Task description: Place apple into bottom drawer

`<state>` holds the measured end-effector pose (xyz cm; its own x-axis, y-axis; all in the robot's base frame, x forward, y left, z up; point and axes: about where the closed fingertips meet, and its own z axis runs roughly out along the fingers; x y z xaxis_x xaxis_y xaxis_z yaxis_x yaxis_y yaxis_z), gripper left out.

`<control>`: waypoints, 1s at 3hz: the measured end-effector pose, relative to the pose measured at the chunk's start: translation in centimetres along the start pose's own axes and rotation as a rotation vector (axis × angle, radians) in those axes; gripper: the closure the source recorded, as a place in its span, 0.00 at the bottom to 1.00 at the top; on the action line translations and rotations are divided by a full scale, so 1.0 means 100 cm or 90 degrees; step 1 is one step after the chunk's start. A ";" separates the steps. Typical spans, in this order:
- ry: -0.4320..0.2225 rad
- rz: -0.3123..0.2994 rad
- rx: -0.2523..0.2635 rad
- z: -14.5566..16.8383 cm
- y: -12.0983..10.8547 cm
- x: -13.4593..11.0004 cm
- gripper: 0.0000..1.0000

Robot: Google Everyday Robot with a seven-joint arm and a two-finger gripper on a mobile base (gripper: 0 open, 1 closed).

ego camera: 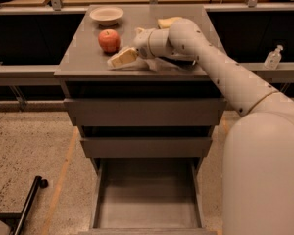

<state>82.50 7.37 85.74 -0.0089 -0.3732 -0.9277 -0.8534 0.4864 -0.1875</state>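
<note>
A black rod (28,204) is lying on the speckled floor (29,146) at the lower left. On the grey cabinet top (81,58), a pale bowl (107,15) is sitting near the back left corner. The apple (109,40) is resting at the bowl's 6 o'clock, apart from it. The gripper (121,58) is hanging low over the top at the apple's 5 o'clock, just beside it; whether they are touching, and whether the gripper is apart or together, I cannot tell. Beneath two shut drawers (144,112), the bottom drawer (147,199) is standing pulled out at the apple's 6 o'clock, well apart from it, showing its grey floor. A yellow sponge (165,21) is lying at the apple's 2 o'clock, partly behind the arm (220,67), which is reaching in from 4 o'clock. A clear bottle (273,58) is standing at far right.
</note>
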 end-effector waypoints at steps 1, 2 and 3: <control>-0.023 0.001 -0.019 0.028 -0.002 -0.006 0.00; -0.038 -0.007 -0.046 0.051 0.004 -0.016 0.00; -0.052 -0.017 -0.074 0.070 0.013 -0.027 0.00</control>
<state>85.10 14.53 85.78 0.0526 -0.3168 -0.9470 -0.9072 0.3813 -0.1779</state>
